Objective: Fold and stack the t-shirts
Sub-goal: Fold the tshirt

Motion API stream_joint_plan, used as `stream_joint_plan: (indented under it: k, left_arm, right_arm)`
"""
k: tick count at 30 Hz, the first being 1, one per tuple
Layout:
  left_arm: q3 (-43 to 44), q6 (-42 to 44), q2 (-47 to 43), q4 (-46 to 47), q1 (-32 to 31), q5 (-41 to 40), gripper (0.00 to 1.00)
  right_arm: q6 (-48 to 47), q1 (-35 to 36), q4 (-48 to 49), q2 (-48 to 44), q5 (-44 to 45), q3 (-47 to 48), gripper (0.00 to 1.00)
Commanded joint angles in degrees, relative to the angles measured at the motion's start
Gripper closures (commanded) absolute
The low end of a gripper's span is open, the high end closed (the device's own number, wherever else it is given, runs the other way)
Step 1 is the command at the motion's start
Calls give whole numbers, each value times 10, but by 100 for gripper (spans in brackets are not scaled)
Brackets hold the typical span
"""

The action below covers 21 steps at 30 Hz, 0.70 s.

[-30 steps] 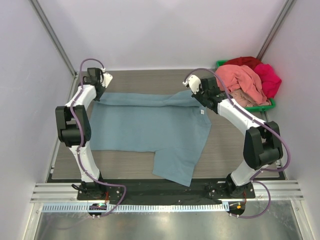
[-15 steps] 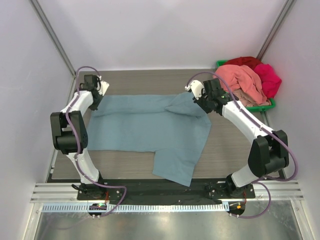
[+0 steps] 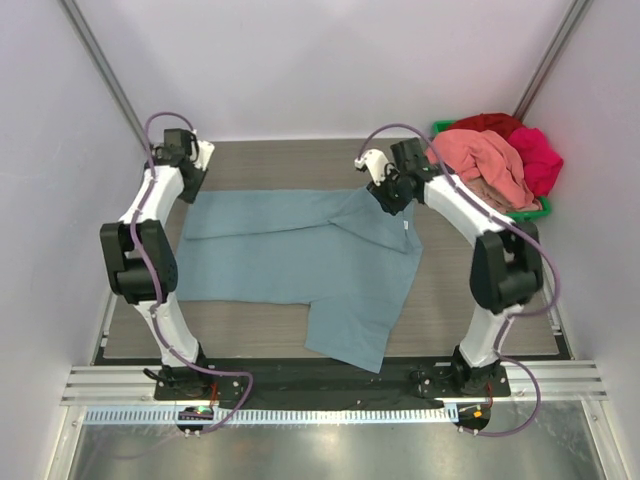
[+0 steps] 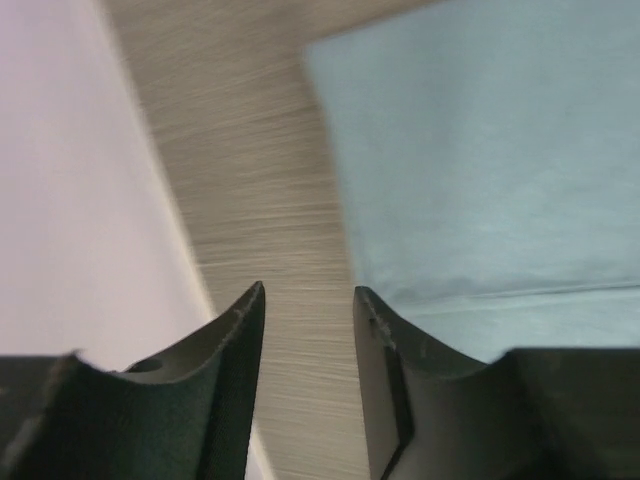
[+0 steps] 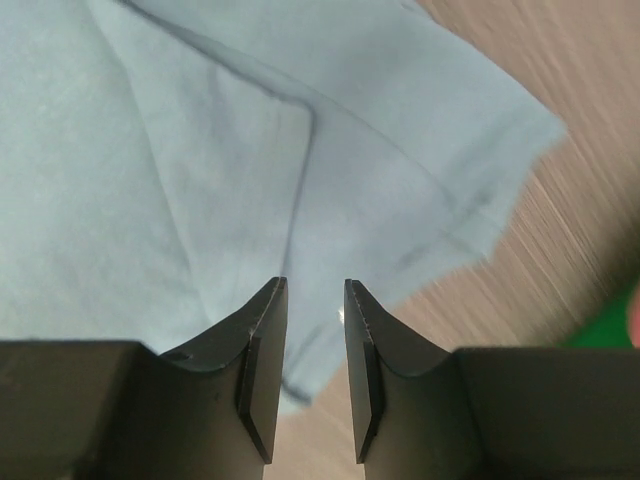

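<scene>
A large dusty blue-grey t-shirt (image 3: 300,260) lies spread on the wooden table, its far part folded toward the front. A small white label (image 3: 406,226) shows near its right edge. My left gripper (image 3: 187,188) hovers over the shirt's far left corner. In the left wrist view it (image 4: 308,290) is open, with bare table between the fingers and the shirt (image 4: 480,150) to the right. My right gripper (image 3: 385,197) is above the far right corner. In the right wrist view it (image 5: 315,283) is open above the shirt's sleeve (image 5: 380,200) and holds nothing.
At the far right stands a green bin (image 3: 530,212) heaped with a salmon-pink tee (image 3: 485,165), a magenta tee (image 3: 540,155) and a red tee (image 3: 490,123). White walls close in the left and far sides. The shirt's near sleeve reaches over the table's near edge.
Both grippers have opened and let go of the shirt's far edge, which now lies flat. Both arms have stayed near the shirt's far edge.
</scene>
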Motion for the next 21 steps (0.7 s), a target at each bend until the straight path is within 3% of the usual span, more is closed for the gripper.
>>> stream_joint_plan:
  k: [1,7,12,21]
  left_arm:
    - [11,-33,20,-63,-15,52,57]
    - [-29,-7,10,-82,-12,70,52]
    - [-17,-13,31,-123,1,78,58]
    - [-39,-16,24,-117,4,70,59]
  right_arm:
    - [-20,-4,-37,83,-65,85,65]
    - [-17,-7,-59,176,-72,183,61]
    - [-8,-8,-75,226,-84,234,61]
    - [-15,-8,-111,265,-118,271,61]
